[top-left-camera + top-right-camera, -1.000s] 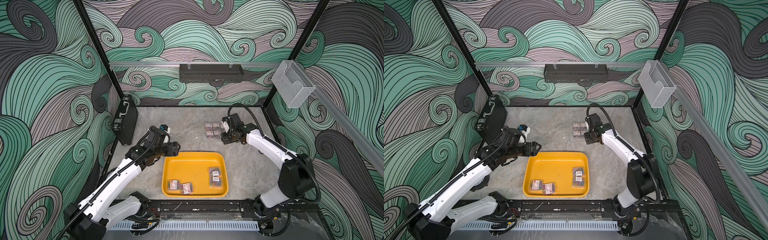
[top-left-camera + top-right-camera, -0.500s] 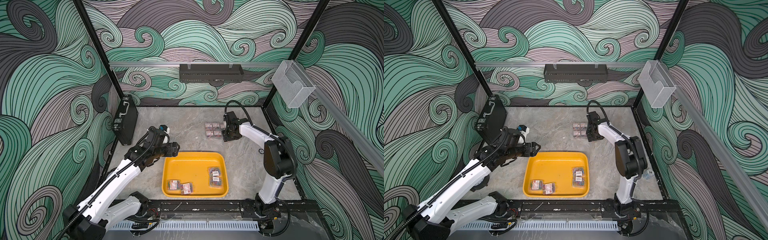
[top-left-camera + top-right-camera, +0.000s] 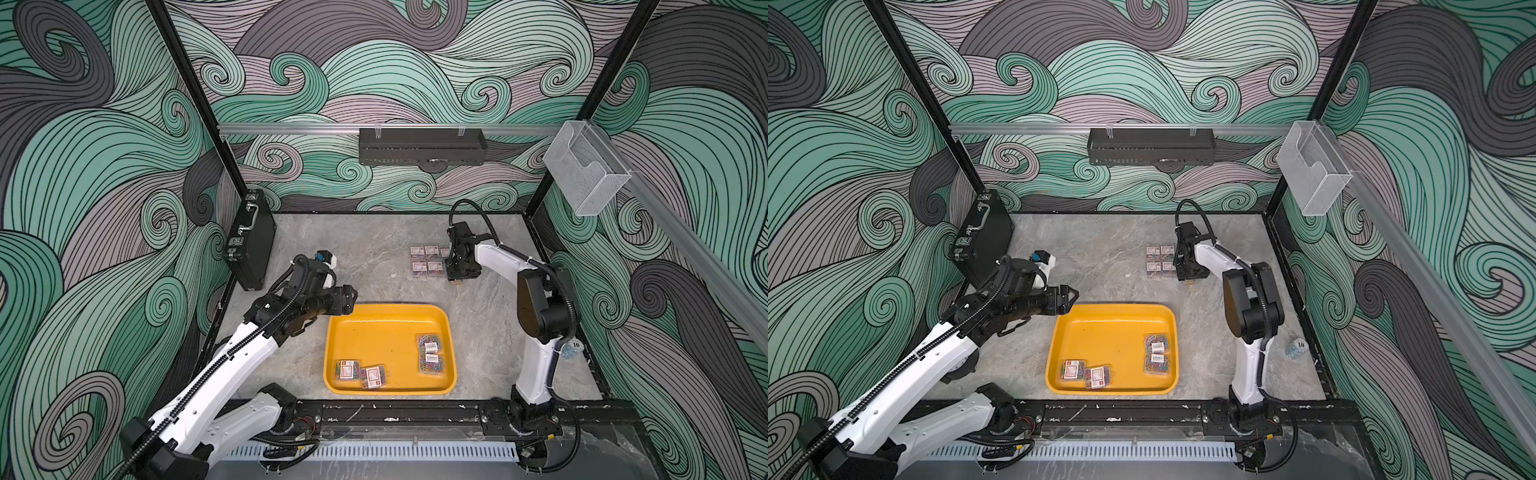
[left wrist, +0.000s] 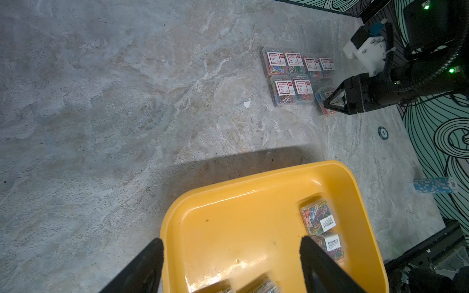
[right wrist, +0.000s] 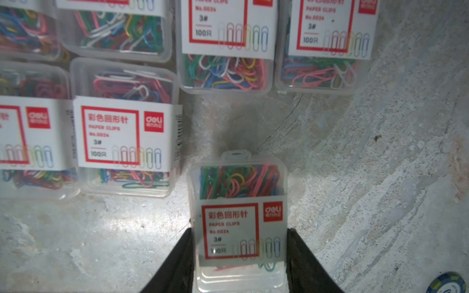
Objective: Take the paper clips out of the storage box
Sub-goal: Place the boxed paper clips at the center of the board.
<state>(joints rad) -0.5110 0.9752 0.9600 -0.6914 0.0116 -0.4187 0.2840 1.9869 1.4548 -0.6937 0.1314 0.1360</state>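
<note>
yellow storage box (image 3: 374, 332), multicoloured paper clips (image 5: 238, 185), teal-swirl walls (image 3: 415, 83)

Eleven clear boxes of paper clips (image 4: 284, 88) in all: four inside the single yellow storage box (image 3: 386, 332), seven outside it. One black briefcase (image 3: 249, 245), one clear wall holder (image 3: 582, 166), one black wall rack (image 3: 422, 145). Two robot arms (image 3: 232, 361).

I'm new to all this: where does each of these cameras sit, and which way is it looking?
Top views: high above the arms' bases, looking down on the marble table, yellow tray, left arm and right arm.
Left wrist: on the left arm, looking past the open left pincer over the tray.
Right wrist: on the right arm, close to the table; the right pincer grips a paper clip box.
Shared: both wrist views show that box beside the laid-out paper clip boxes.
</note>
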